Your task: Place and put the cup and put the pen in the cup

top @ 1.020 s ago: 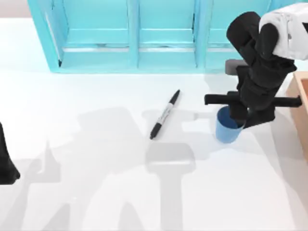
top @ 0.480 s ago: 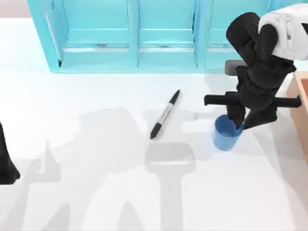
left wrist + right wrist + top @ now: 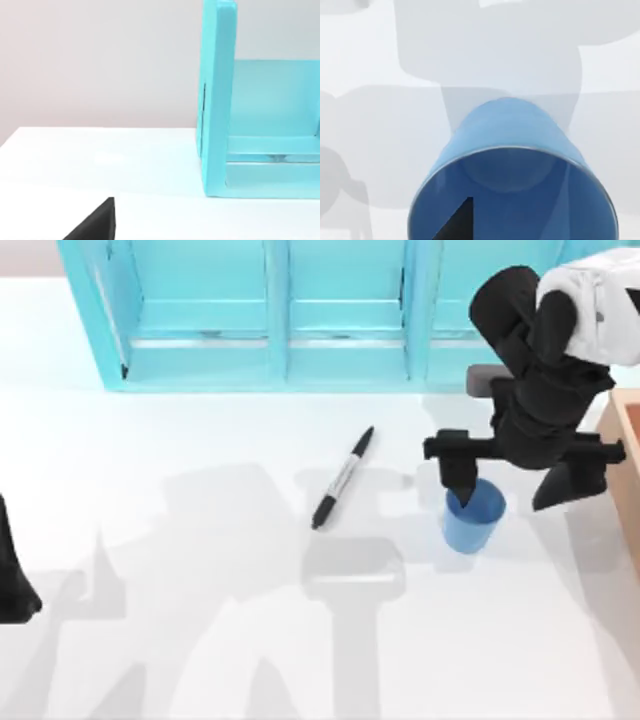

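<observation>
The blue cup (image 3: 473, 521) stands upright on the white table, right of centre. Just above it, my right gripper (image 3: 510, 483) is open, its fingers spread wide. One finger (image 3: 459, 478) is at the cup's far-left rim; the other hangs off to the cup's right. In the right wrist view the cup (image 3: 512, 150) is seen from above the open mouth, with a black fingertip (image 3: 457, 223) showing inside the rim. The pen (image 3: 342, 478) lies flat and slanted on the table to the cup's left, untouched. My left arm (image 3: 14, 575) is parked at the table's left edge.
A teal shelf unit (image 3: 270, 315) runs along the back of the table; its end wall (image 3: 216, 100) appears in the left wrist view. A brown wooden box (image 3: 625, 470) sits at the right edge, close behind my right gripper.
My right gripper's fingers have spread apart and let go of the cup, which now stands free on the table. The pen and the left arm have not moved.
</observation>
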Action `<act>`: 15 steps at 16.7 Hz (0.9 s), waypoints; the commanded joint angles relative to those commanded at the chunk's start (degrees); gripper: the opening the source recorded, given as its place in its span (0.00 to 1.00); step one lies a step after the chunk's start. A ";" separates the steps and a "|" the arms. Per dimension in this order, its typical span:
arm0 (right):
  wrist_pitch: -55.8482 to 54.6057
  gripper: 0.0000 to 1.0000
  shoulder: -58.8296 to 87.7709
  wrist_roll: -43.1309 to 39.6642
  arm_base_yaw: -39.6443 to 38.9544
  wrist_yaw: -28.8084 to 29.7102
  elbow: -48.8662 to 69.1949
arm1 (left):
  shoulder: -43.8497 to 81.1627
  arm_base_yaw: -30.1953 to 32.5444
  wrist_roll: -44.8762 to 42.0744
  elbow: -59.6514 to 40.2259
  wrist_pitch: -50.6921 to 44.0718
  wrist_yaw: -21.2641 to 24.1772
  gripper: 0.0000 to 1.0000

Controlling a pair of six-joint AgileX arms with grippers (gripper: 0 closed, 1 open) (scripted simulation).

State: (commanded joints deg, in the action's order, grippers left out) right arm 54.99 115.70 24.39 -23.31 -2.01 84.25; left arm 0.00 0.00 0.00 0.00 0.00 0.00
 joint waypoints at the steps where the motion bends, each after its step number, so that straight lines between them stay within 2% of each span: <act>1: 0.00 1.00 0.00 0.00 0.00 0.00 0.00 | 0.00 0.00 0.00 0.00 0.00 0.00 1.00; 10: 0.89 1.00 0.13 0.07 0.17 0.01 0.89 | 0.00 0.00 0.00 0.00 0.00 0.00 1.00; 15: 13.55 1.00 0.75 0.22 0.24 0.02 13.58 | 0.00 0.00 0.00 0.00 0.00 0.00 1.00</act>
State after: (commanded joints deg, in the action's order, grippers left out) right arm 68.54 116.45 24.61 -23.07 -1.98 97.82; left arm 0.00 0.00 0.00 0.00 0.00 0.00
